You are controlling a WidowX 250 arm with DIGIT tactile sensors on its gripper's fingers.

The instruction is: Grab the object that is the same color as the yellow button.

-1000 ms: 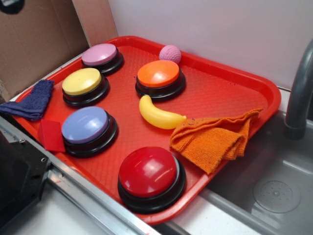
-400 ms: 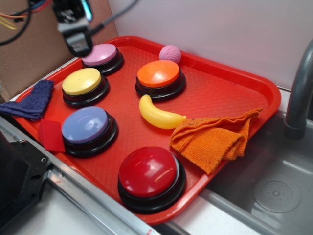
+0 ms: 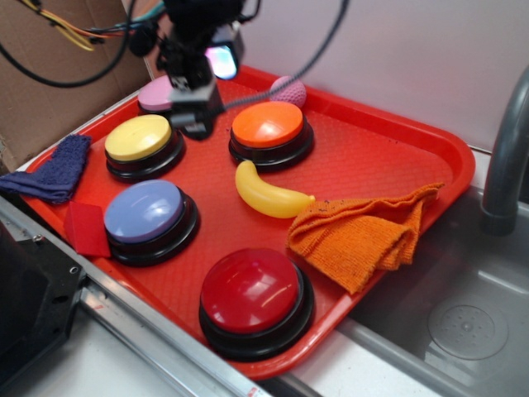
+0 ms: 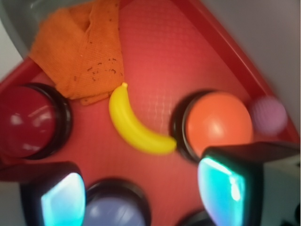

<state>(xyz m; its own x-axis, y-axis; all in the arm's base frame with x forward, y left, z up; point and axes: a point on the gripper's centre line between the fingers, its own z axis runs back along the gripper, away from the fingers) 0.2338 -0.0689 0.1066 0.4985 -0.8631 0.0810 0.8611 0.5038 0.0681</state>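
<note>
End effector [image 3: 193, 112], now lower and farther right than before, is hovering spread between yellow button [image 3: 138, 137] and orange button [image 3: 267, 124]; banana [image 3: 269, 193] is lying unmoved.

glossy yellow banana [image 3: 269, 195] flat, pale-yellow button [image 3: 138, 137]

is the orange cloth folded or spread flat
Folded: the orange cloth is bunched over itself in layers at the red tray's edge, touching the banana's tip.
</note>
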